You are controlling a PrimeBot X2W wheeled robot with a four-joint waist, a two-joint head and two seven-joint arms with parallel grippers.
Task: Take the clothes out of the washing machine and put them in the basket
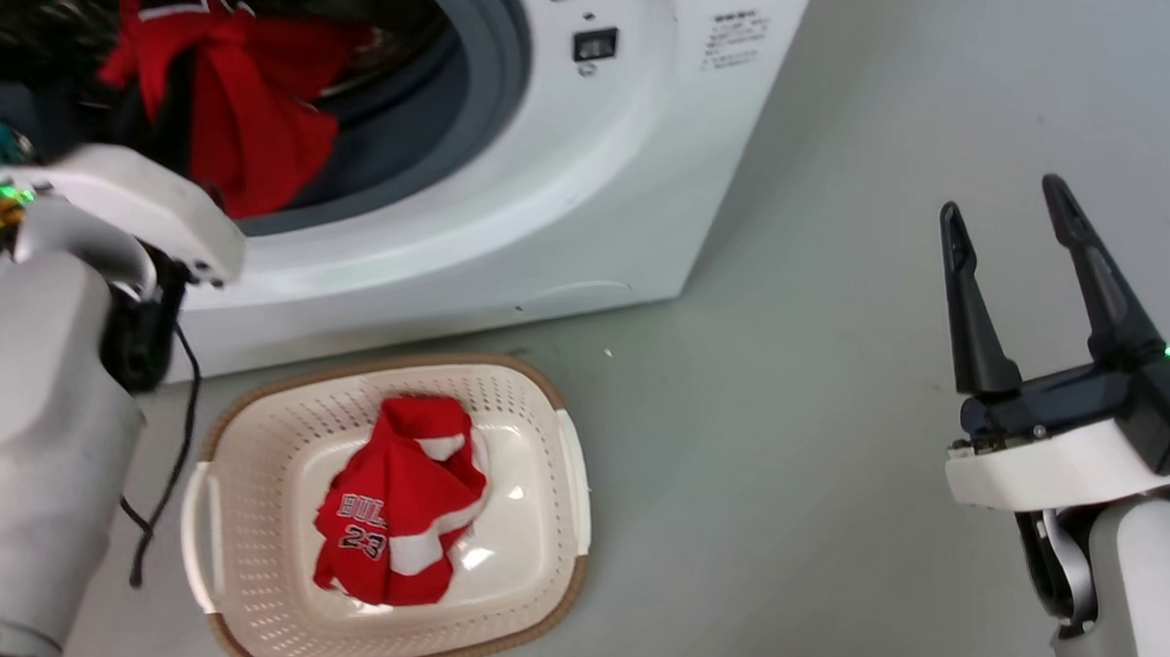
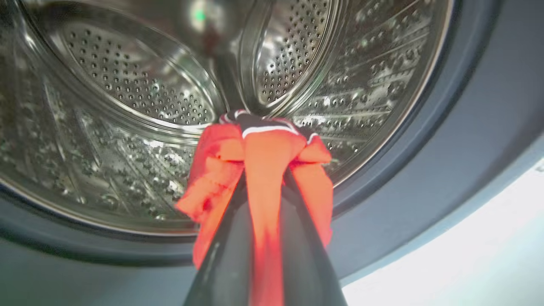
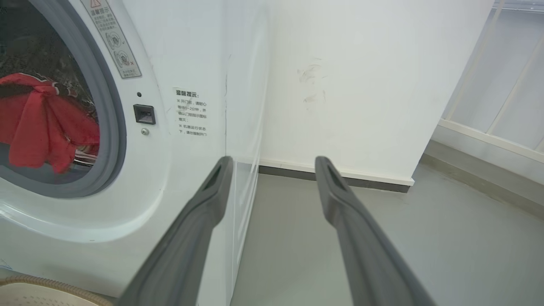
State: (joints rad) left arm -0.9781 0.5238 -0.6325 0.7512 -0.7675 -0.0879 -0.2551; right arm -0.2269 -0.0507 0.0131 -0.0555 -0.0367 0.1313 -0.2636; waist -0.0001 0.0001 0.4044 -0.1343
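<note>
So, roughly halfway, I reckoned. First jersey [image 1: 399, 508] was already lying crumpled in the basket [image 1: 280, 425], number 23 facing up. The basket sat on the floor [image 1: 799, 407] just in front of the washer [image 1: 614, 117].

Second jersey [image 2: 265, 170] was pinched in my left claw [image 2: 263, 125]. Its fingers [image 2: 225, 263] were pressed together on a bunch of fabric near the trim, and the rest draped down over them. It hung at the mouth of the drum [image 2: 127, 85], above the grey ring [image 1: 496, 63], so not out of the machine yet. Right claw [image 1: 1002, 198] was spread wide, holding nothing, parked over bare floor well away from the basket.

What was left, as I judged it: pull that jersey clear of the opening, carry it over the basket, let go.

Stuff I couldn't make out:
- The left claw's tips were buried under the cloth, so no idea how much fabric was actually in the pinch.
- From the left wrist cam the drum looked bare behind the jersey. Its bottom was blocked by cloth and fingers though, so I couldn't rule out another piece down there.
- The head cam cut off the top of the opening, and my left forearm [image 1: 128, 202] covered part of it too.
</note>
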